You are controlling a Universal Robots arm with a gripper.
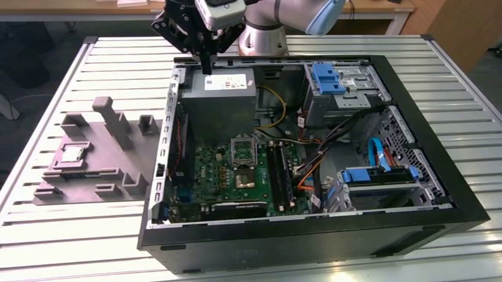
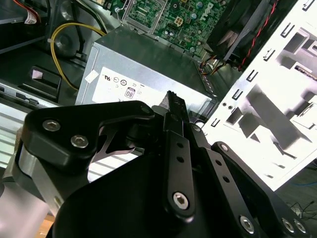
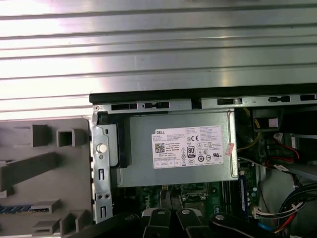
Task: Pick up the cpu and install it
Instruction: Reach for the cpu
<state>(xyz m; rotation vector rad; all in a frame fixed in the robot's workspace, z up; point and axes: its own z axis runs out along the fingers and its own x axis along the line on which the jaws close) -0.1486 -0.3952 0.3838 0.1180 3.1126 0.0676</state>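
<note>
Pick-up looks unstarted: the empty gripper (image 1: 207,69), jaws together, hovers over the power supply (image 1: 223,108), the cpu (image 1: 74,154) well aside of it on the tray (image 1: 110,157); grasping needs them parted.

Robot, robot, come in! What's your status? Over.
Claw shut, holding nothing, above power supply. Cpu on grey tray, outside case. Raised blocks stand near cpu.

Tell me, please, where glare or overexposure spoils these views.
Second wrist view: the case wall and grey tray are washed out to white. First wrist view: bright glare bands on the table slats. Exterior view: evenly lit, the cpu plain in the tray.
</note>
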